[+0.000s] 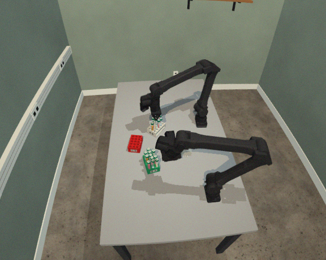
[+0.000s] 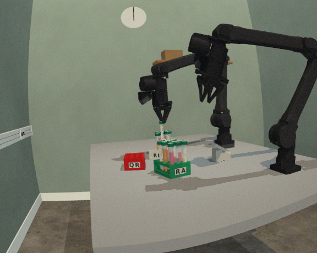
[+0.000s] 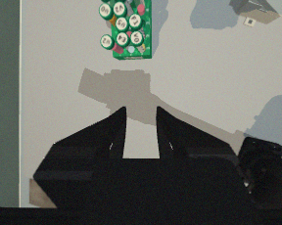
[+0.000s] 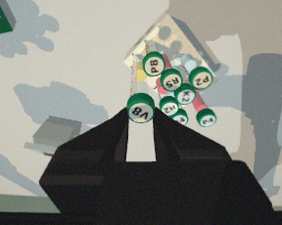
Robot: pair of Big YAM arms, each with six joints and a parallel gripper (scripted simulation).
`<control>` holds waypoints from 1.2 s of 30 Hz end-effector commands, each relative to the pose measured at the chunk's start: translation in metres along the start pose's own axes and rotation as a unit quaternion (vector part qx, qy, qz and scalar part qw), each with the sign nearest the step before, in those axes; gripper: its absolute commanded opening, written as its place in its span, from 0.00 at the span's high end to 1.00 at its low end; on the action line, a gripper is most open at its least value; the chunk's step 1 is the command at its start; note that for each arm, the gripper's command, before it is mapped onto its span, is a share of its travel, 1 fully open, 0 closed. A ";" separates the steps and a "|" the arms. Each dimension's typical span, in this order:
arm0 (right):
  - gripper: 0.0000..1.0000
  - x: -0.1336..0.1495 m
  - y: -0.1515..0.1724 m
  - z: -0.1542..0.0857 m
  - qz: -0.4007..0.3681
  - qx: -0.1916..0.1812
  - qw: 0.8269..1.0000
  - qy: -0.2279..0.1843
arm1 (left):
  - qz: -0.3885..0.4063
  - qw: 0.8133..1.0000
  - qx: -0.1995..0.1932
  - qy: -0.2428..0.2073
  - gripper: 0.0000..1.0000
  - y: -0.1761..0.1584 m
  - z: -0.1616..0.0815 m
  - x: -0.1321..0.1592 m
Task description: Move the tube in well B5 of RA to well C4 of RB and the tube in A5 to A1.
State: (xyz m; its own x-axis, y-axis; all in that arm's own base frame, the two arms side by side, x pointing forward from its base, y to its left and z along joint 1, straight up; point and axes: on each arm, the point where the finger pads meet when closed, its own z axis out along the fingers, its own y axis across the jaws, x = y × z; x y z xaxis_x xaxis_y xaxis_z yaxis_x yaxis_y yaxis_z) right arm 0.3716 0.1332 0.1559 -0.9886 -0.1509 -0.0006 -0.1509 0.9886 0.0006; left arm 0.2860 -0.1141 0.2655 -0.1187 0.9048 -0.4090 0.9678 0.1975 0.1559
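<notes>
Tubes crowd both racks in the top view. The right gripper point(image 1: 157, 117) point(image 2: 163, 121) point(image 4: 140, 112) hangs over the far end of white RB point(image 1: 160, 131) point(image 2: 152, 154) point(image 4: 188, 41), centre of the frame; green RA point(image 1: 153, 171) point(image 2: 180, 165) point(image 3: 149, 29) point(image 4: 1, 26) sits below, beside red QR point(image 1: 135, 144) point(image 2: 134, 158). The left gripper point(image 1: 168, 155) point(image 2: 205, 101) point(image 3: 141, 112) is close enough that a careless sweep could clip RA's caps.

Exterior view, centre: the V8 tube point(image 2: 161, 129) point(image 4: 140, 109) stands taller than its neighbours, its cap pinched by the right fingers. A grip that high lets it swing, so a small sideways error could jam it on the well rim or tilt RB. At right of centre, the left jaws stand part open on nothing, above the bench.

Left wrist view confirms the gap; RA lies at the top edge. Angled caps there could hide the next tube's well.

Right wrist view: V8 is gripped just left of centre, beside the P8 tube point(image 4: 154, 64) and R5 tube point(image 4: 170, 79). Descending fingers could knock either. RB sits skewed, inviting a miscounted well, and I cannot tell which well V8 is over or in. Releasing before it seats could leave it leaning.
</notes>
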 end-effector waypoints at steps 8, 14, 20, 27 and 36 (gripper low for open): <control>1.00 -0.019 0.012 -0.010 -0.003 -0.004 1.000 -0.023 | 0.006 1.000 -0.016 -0.007 0.70 0.009 -0.012 -0.009; 1.00 -0.010 0.010 0.003 -0.003 -0.001 1.000 -0.009 | 0.006 1.000 -0.016 -0.007 0.70 0.009 -0.012 -0.009; 1.00 -0.009 0.010 0.006 -0.003 -0.001 1.000 -0.009 | 0.006 1.000 -0.016 -0.007 0.70 0.009 -0.012 -0.009; 1.00 -0.009 0.010 0.007 -0.003 -0.002 1.000 -0.009 | 0.006 1.000 -0.016 -0.007 0.70 0.009 -0.012 -0.009; 1.00 -0.006 0.009 0.014 -0.003 0.000 1.000 -0.004 | 0.006 1.000 -0.016 -0.007 0.70 0.009 -0.012 -0.009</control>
State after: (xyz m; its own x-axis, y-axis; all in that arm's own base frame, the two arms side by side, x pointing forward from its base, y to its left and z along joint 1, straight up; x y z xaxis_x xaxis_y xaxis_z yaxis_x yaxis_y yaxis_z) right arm 0.3717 0.1345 0.1465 -0.9884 -0.1516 -0.0041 -0.1516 0.9884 0.0013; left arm 0.2860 -0.1141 0.2655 -0.1187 0.9048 -0.4090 0.9678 0.1975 0.1559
